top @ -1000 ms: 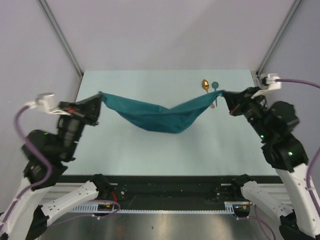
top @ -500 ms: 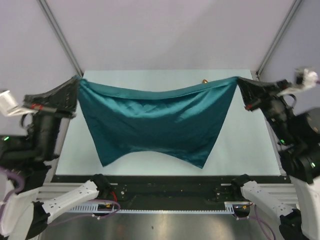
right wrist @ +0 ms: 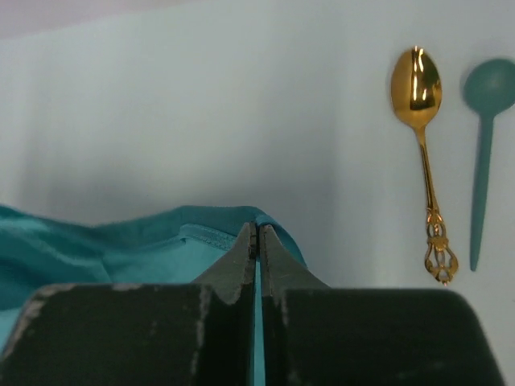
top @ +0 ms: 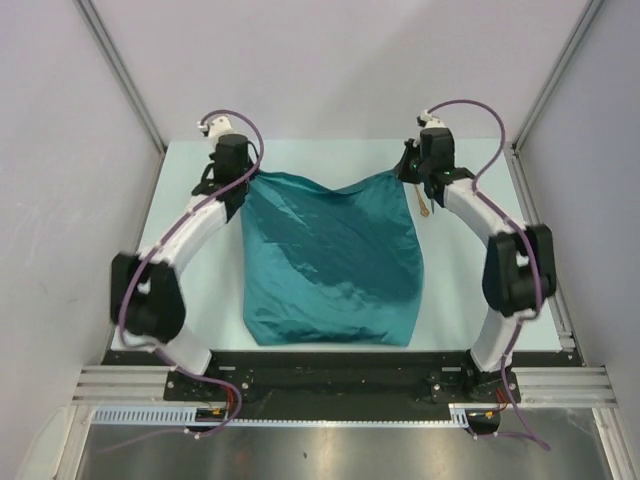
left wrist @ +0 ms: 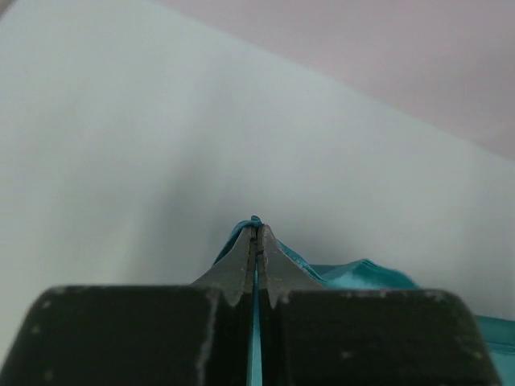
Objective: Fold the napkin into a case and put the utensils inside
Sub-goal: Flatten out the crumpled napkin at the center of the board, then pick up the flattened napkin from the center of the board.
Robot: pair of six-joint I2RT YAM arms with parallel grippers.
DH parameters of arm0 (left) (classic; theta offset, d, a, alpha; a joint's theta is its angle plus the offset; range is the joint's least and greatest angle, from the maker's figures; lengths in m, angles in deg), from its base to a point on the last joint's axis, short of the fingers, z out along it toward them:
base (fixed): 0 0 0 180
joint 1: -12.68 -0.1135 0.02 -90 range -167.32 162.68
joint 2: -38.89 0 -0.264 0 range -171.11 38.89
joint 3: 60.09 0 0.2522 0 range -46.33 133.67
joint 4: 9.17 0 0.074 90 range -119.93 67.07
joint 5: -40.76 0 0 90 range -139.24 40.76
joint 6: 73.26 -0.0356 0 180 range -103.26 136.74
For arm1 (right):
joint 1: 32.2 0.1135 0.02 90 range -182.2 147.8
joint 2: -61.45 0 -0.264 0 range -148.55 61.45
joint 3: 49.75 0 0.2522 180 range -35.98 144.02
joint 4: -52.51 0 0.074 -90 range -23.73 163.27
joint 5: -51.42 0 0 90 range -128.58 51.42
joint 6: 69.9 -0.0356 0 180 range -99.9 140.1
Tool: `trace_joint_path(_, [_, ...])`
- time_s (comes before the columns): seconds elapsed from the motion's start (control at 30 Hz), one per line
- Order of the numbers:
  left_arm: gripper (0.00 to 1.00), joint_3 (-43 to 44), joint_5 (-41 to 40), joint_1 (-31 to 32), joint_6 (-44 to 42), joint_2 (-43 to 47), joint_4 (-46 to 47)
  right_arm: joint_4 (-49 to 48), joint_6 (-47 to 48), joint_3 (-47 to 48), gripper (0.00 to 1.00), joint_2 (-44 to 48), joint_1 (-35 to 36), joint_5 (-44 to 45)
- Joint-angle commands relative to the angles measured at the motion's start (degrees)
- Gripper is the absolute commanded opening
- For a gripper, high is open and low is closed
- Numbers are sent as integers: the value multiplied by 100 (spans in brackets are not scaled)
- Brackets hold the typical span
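Teal cloth, the napkin [top: 330,262], is shown spread over the pale table [top: 470,290], with its near edge close to the table's front edge and its two far corners pinched at the far side. The left gripper [top: 243,178] is seen clamped tight on the far left corner; in the left wrist view a small tuft of cloth is caught between the closed jaws of this gripper [left wrist: 256,235]. The right gripper [top: 408,176] is likewise closed on the far right corner, a hemmed fold of the napkin [right wrist: 121,241] being gripped at its tips [right wrist: 257,238]. Between the two corners the far edge is seen to sag in a shallow dip. Two spoons are laid side by side, apart, just right of the right gripper: a gold spoon [right wrist: 424,161] and, to its right, a teal spoon [right wrist: 481,161], bowls pointed away
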Motion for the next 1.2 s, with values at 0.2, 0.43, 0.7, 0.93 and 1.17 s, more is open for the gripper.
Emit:
trace_joint_path(0.2, [0,664,1683,-829,30,-2455,1883,-1047,-55,2006,0,-2664,-333,-755])
trace_joint_path(0.43, [0,1077,2061,-1022,4,-3116,2111,-1213,-186,2613,0,-3491,-500,-826])
trace_joint_path(0.7, [80,2842,656,-1154,31,-3364,-294,715,59,5865,58,-4766,-676,-352])
trace_joint_path(0.93, [88,2858,681,-918,443,-2303,-1995,2328,-406,3661,82,-2837,-519,193])
trace_joint_path(1.17, [86,-535,1094,13,1154,-8,-1613,2126,-687,509,100,-506,-105,704])
